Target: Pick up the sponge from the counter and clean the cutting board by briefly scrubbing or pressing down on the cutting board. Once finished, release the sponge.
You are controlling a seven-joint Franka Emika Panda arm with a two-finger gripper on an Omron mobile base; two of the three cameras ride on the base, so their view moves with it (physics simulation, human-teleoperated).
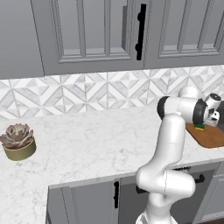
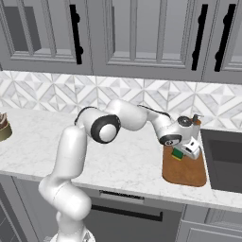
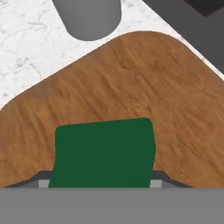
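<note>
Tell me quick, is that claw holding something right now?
Gripper: closed on the sponge, over the cutting board.

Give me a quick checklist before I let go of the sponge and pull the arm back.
1. Sponge between the closed gripper fingers: ok.
2. Sponge over the cutting board, not the counter: ok.
3. Sponge pressed flat on the board: cannot tell.
4. Board fully on the counter, beside the sink: ok.
5. Grey cylinder near the board corner, apart from the sponge: ok.
</note>
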